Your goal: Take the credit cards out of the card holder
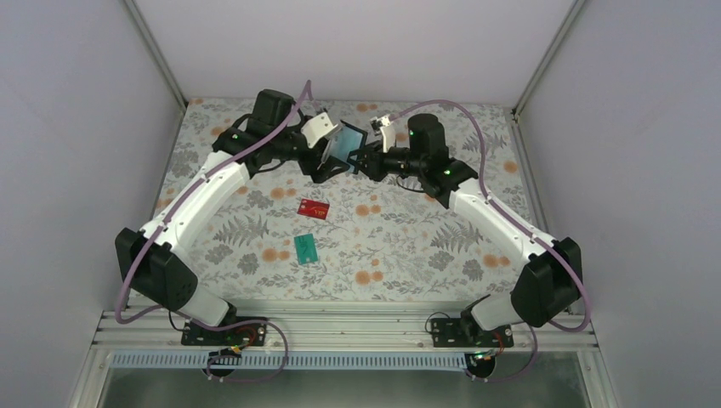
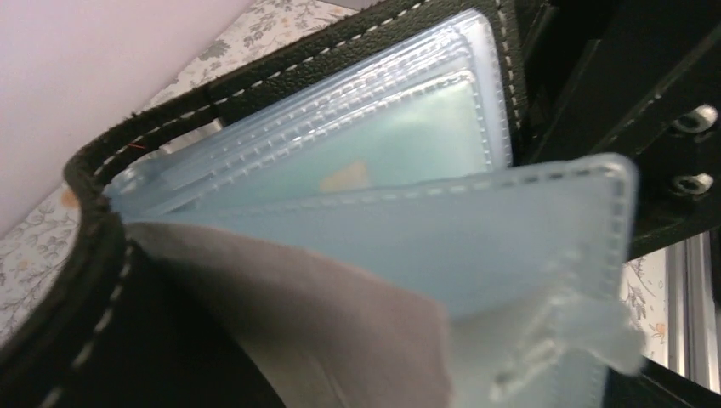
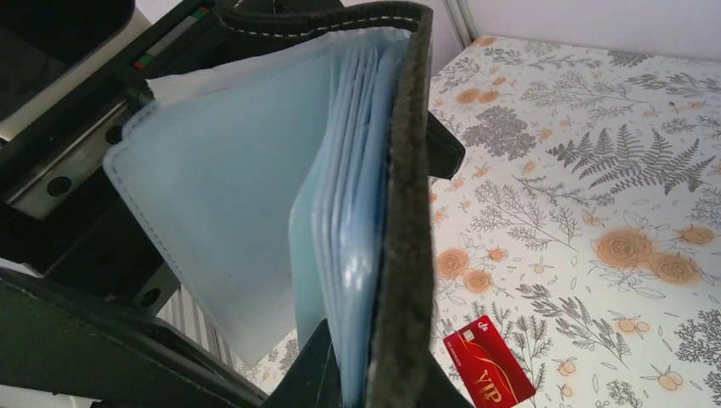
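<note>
Seen from above, the two arms meet over the far middle of the floral worktop point(image 1: 408, 242) and the right one holds the open card holder point(image 1: 344, 144) in the air between them. The left gripper point(image 1: 327, 163) is at the holder's left side and the right gripper point(image 1: 364, 160) at its right. A red card point(image 1: 313, 208) lies flat near the worktop's centre, with a teal card point(image 1: 306, 247) just beyond it towards the near edge. The left wrist view is filled by the holder's black stitched cover and its fanned, pale blue plastic sleeves point(image 2: 442, 255). A greenish card point(image 2: 400, 140) shows through one sleeve. The left gripper's jaws are spread wide, and whether they press on the holder cannot be told. In the right wrist view, the right gripper's dark fingers point(image 3: 313, 374) pinch one cover, seen edge-on and upright. The sleeves fan out to its left, and the red card lies on the worktop below.
</note>
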Robot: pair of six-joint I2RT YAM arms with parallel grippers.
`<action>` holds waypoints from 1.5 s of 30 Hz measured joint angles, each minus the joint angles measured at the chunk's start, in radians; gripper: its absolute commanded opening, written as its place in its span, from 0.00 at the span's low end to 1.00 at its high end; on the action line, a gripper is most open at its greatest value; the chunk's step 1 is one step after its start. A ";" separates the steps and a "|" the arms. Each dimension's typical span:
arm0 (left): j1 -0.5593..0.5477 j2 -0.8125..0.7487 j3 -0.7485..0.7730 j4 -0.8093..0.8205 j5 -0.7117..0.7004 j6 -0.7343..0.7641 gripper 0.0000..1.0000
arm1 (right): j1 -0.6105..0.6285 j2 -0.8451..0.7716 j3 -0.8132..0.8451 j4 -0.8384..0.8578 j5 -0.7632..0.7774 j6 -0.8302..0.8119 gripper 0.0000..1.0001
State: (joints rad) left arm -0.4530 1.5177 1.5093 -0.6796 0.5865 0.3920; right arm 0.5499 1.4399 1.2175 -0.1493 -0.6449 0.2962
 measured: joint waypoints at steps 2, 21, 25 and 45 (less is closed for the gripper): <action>-0.004 0.000 0.000 0.005 -0.010 0.002 1.00 | 0.000 0.000 0.001 0.000 0.000 0.005 0.04; 0.064 -0.029 -0.005 -0.013 -0.037 0.040 0.63 | -0.005 0.002 0.035 -0.047 -0.047 -0.072 0.04; 0.094 -0.042 -0.010 -0.049 0.055 0.065 0.28 | -0.006 0.002 0.045 -0.063 -0.093 -0.103 0.04; 0.187 -0.071 -0.010 -0.194 0.376 0.135 0.02 | -0.071 -0.067 0.010 0.006 -0.336 -0.178 0.39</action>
State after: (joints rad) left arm -0.2665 1.4464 1.4998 -0.8734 0.9627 0.5266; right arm 0.4789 1.3727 1.2274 -0.1432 -0.9810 0.1181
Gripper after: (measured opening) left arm 0.056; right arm 0.443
